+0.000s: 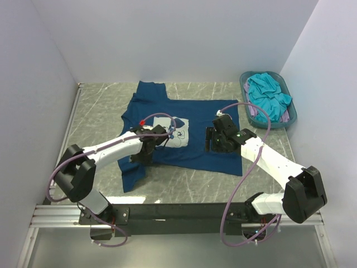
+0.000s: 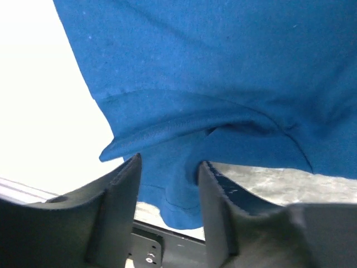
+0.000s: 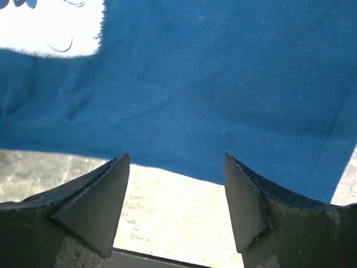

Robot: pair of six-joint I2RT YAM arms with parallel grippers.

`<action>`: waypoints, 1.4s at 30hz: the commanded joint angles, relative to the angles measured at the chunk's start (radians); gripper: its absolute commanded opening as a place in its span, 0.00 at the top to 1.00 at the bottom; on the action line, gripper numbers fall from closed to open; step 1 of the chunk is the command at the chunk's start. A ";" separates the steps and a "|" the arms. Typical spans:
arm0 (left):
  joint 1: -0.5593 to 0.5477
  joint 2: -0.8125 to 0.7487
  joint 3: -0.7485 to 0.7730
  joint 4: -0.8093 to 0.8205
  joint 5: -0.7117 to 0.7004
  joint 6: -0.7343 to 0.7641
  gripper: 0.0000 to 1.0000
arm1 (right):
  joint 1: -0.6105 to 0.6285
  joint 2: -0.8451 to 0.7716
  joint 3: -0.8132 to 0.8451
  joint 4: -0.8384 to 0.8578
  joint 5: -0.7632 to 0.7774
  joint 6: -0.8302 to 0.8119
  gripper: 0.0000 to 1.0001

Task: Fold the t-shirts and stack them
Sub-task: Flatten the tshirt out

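A dark navy t-shirt (image 1: 162, 103) with a white chest print (image 1: 167, 131) lies spread on the marble table. My left gripper (image 1: 146, 151) sits at the shirt's left side, half open over a bunched fold of its sleeve edge; in the left wrist view the blue cloth (image 2: 170, 178) fills the gap between the fingers (image 2: 120, 190). My right gripper (image 1: 213, 142) hovers open over the shirt's lower right part. In the right wrist view nothing lies between its jaws (image 3: 175, 159), and the hem (image 3: 167, 164) runs just past the fingertips. A turquoise t-shirt (image 1: 269, 92) and a lilac one (image 1: 255, 113) lie in the basket.
The teal plastic basket (image 1: 244, 92) stands at the back right corner. White walls close in the table on the left, back and right. A black rail (image 1: 178, 213) with both arm bases runs along the near edge.
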 commanded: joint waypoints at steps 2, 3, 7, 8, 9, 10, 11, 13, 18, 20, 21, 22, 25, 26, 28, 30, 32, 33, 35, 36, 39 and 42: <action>0.019 -0.060 -0.021 0.045 0.065 0.055 0.46 | 0.006 -0.041 0.000 0.042 -0.057 -0.043 0.27; 0.020 -0.067 -0.033 0.047 0.076 0.055 0.43 | 0.008 -0.042 0.000 0.043 -0.063 -0.049 0.28; 0.028 -0.094 -0.060 0.073 0.148 0.056 0.37 | 0.009 -0.013 0.007 0.021 -0.062 -0.062 0.29; 0.028 -0.099 -0.063 0.082 0.165 0.056 0.37 | 0.011 -0.005 0.006 0.013 -0.058 -0.062 0.30; 0.028 -0.103 -0.065 0.087 0.182 0.055 0.37 | 0.009 -0.001 0.007 0.011 -0.058 -0.060 0.30; 0.028 -0.117 -0.068 0.091 0.202 0.053 0.38 | 0.009 0.013 0.004 0.011 -0.061 -0.059 0.30; 0.028 -0.125 -0.071 0.096 0.229 0.053 0.38 | 0.008 0.019 0.001 0.010 -0.066 -0.059 0.30; 0.028 -0.137 -0.080 0.090 0.245 0.049 0.39 | 0.008 0.042 -0.002 0.004 -0.066 -0.060 0.31; 0.066 -0.162 -0.126 0.097 0.294 0.041 0.50 | 0.011 0.070 -0.005 0.005 -0.091 -0.069 0.35; 0.083 -0.166 -0.143 0.101 0.301 0.036 0.53 | 0.014 0.064 -0.002 0.023 -0.159 -0.083 0.39; 0.100 -0.168 -0.155 0.107 0.308 0.036 0.58 | 0.026 0.061 0.001 0.030 -0.178 -0.085 0.41; 0.111 -0.168 -0.160 0.111 0.312 0.036 0.61 | 0.035 0.056 0.009 0.034 -0.192 -0.085 0.41; 0.148 -0.160 -0.180 0.133 0.329 0.044 0.66 | 0.054 0.088 0.032 0.037 -0.221 -0.085 0.41; 0.160 -0.153 -0.186 0.136 0.332 0.046 0.67 | 0.052 0.102 0.035 0.033 -0.207 -0.083 0.42; 0.183 -0.127 -0.189 0.137 0.318 0.052 0.67 | 0.049 0.139 0.033 0.036 -0.187 -0.083 0.43; 0.212 -0.114 -0.194 0.140 0.311 0.053 0.68 | 0.042 0.169 0.032 0.034 -0.174 -0.086 0.43; 0.230 -0.107 -0.202 0.160 0.329 0.061 0.68 | 0.016 0.217 0.036 0.030 -0.164 -0.086 0.43; 0.250 -0.102 -0.202 0.163 0.332 0.062 0.68 | 0.003 0.232 0.036 0.033 -0.161 -0.086 0.43; 0.275 -0.084 -0.199 0.170 0.341 0.067 0.68 | -0.042 0.269 0.032 0.036 -0.166 -0.083 0.43; 0.298 -0.064 -0.195 0.179 0.346 0.070 0.69 | -0.056 0.280 0.032 0.040 -0.170 -0.082 0.43; 0.328 -0.031 -0.191 0.193 0.352 0.078 0.70 | -0.121 0.314 0.026 0.056 -0.181 -0.072 0.43; 0.373 0.021 -0.194 0.211 0.360 0.081 0.73 | -0.193 0.347 0.023 0.060 -0.186 -0.062 0.43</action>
